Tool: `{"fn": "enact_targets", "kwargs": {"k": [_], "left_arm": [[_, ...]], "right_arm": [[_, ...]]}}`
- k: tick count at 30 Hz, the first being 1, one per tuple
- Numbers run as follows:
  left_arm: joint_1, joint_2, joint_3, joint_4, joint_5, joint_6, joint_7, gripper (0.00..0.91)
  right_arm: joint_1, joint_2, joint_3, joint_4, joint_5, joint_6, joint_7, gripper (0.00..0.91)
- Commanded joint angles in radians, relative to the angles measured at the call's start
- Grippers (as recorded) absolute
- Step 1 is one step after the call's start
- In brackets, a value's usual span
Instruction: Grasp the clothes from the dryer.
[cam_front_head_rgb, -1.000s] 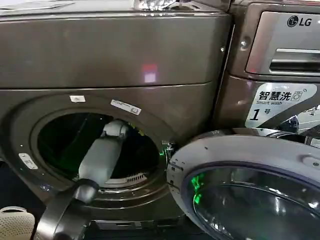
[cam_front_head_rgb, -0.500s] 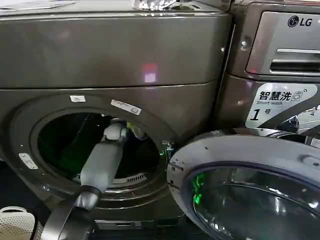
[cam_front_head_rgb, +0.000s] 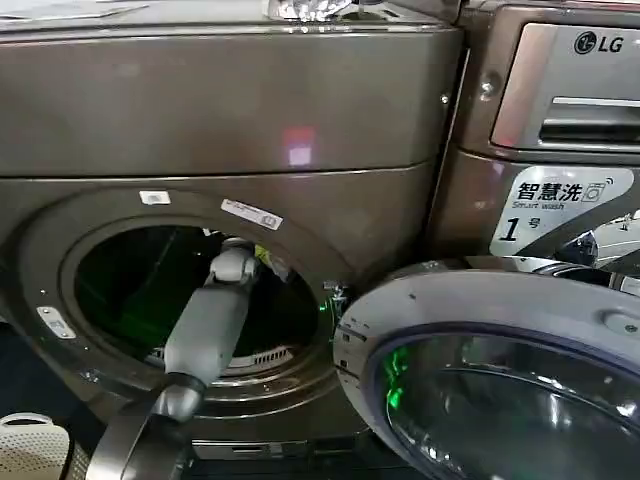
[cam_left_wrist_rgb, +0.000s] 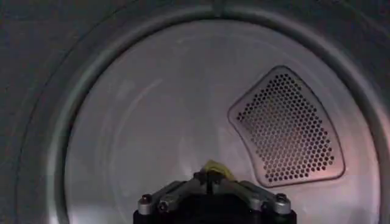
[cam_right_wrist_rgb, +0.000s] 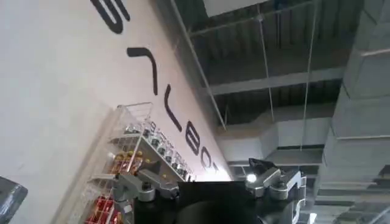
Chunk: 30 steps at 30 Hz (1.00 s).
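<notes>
The bronze-grey dryer (cam_front_head_rgb: 220, 110) stands with its round porthole open, and my left arm (cam_front_head_rgb: 210, 320) reaches into the drum. In the left wrist view, my left gripper (cam_left_wrist_rgb: 210, 177) is shut on a small fold of yellow-green clothes (cam_left_wrist_rgb: 214, 167), held in front of the drum's bare back wall. In the head view, a scrap of the yellow clothes (cam_front_head_rgb: 260, 252) shows beside the wrist. The rest of the heap is hidden. My right gripper (cam_right_wrist_rgb: 195, 176) is away from the dryer, pointing up at a ceiling, open and holding nothing.
The dryer's round glass door (cam_front_head_rgb: 500, 310) hangs open at the lower right, close to the porthole. The LG machine (cam_front_head_rgb: 570, 90) stands to the right. A perforated vent panel (cam_left_wrist_rgb: 286, 128) sits on the drum's back wall. A white perforated basket (cam_front_head_rgb: 30, 445) is at the lower left.
My left arm has drawn back slightly toward the porthole's mouth, and a scrap of yellow fabric still shows beside its wrist.
</notes>
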Motion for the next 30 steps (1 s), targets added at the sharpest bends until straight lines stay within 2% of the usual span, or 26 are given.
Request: {"fn": "enact_targets", "kwargs": {"k": [1, 30], "left_arm": [[0.006, -0.004, -0.004, 0.002, 0.008, -0.004, -0.011, 0.000], [-0.004, -0.004, 0.000, 0.036, 0.021, -0.010, -0.002, 0.000]], "right_arm": [[-0.006, -0.001, 0.009, -0.003, 0.003, 0.003, -0.001, 0.907], [-0.005, -0.022, 0.031, -0.005, 0.002, -0.015, -0.008, 0.907]]}}
